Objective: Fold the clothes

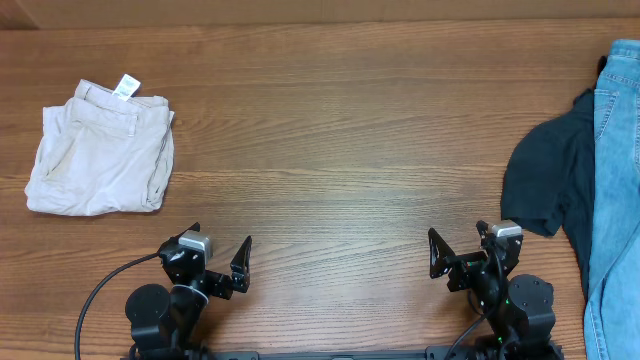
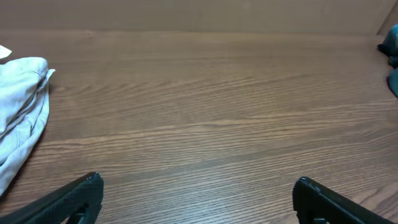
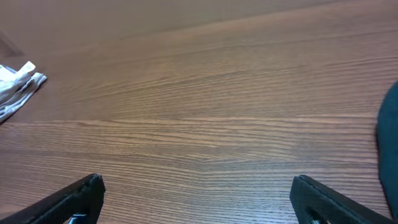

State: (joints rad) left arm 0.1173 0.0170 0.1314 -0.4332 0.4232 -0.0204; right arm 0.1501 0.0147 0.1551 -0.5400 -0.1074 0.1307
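Lying folded, beige shorts [image 1: 100,150], well apart from left hand [image 1: 218,240] and right hand [image 1: 458,238], both spread wide.

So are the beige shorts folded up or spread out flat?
Folded, it seems: the beige shorts lie as one compact bundle, one leg over the other, with the white tag sticking out at the waistband.

Folded shorts [image 1: 100,150] (beige), left claw [image 1: 215,242], right claw [image 1: 460,240] spread

Folded cream shorts [image 1: 100,150] lie flat, far left.
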